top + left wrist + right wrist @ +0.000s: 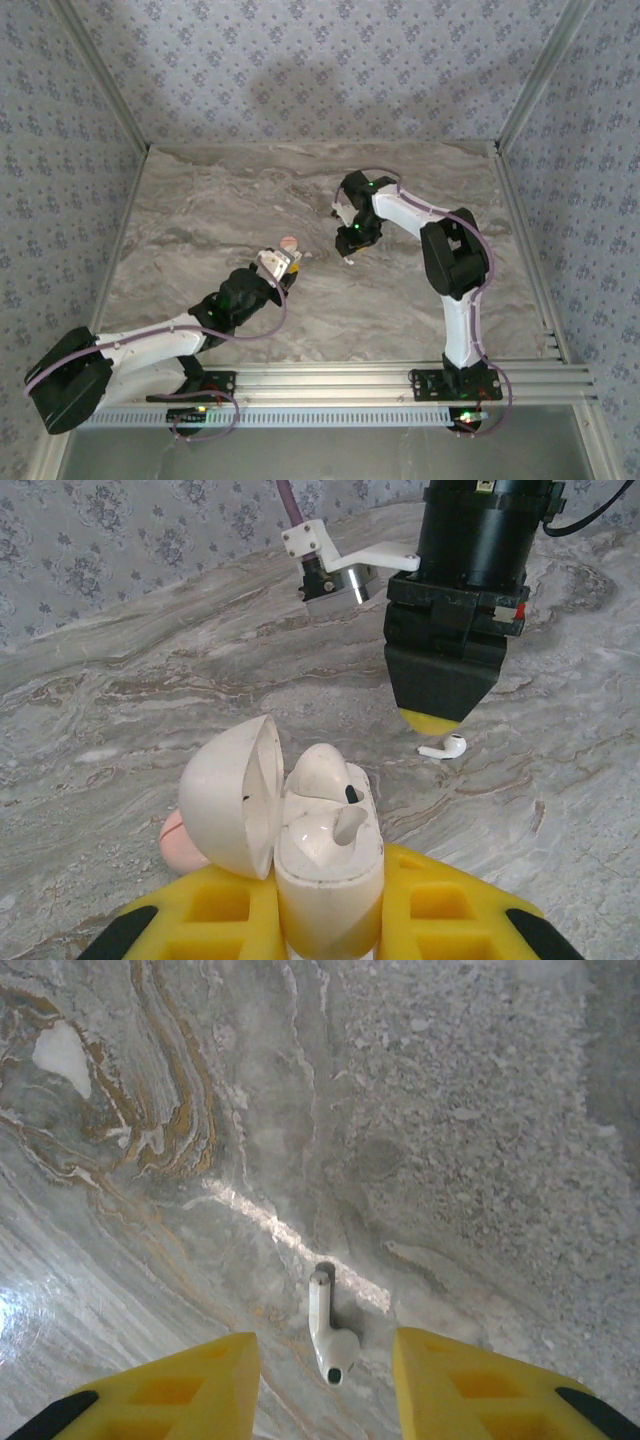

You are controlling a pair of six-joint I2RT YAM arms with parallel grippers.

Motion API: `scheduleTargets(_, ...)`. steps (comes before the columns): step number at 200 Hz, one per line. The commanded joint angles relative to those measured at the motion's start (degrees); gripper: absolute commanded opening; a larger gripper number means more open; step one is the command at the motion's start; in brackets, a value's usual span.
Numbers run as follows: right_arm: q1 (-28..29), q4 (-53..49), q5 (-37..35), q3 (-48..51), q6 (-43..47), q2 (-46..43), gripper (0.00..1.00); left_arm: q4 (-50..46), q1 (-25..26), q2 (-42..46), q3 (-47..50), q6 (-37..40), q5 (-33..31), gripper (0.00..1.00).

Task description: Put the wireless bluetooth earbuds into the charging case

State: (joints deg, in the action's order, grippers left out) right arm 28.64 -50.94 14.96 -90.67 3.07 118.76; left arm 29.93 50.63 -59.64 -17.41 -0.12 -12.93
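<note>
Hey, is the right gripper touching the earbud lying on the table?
Apart. In the right wrist view, the earbud lies between the fingers of the right gripper, bare table showing on both sides.

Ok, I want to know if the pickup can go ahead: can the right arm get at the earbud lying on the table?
Probably yes. The right gripper hangs over the earbud with its jaws open to either side of it, and nothing on the table lies between.

Open whitish case (325, 830), earbud (443, 748) nearby
</note>
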Motion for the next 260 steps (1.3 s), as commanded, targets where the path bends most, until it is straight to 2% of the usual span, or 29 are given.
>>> scheduleTargets(1,0.5,-1.5,1.4,-2.5,1.1,2.1,0.4,0.1,-0.4,1.0,0.1,-0.5,-0.7,0.11)
scheduleTargets(159,1.5,-1.8,4.5,-4.0,1.5,5.7,0.38,-0.3,-2.3,1.4,-0.1,-0.3,0.9,0.11)
scheduleTargets(260,2.7,-4.6,5.9,-4.2,2.7,5.1,0.32,-0.8,-2.6,2.2,0.3,-0.3,0.9,0.11)
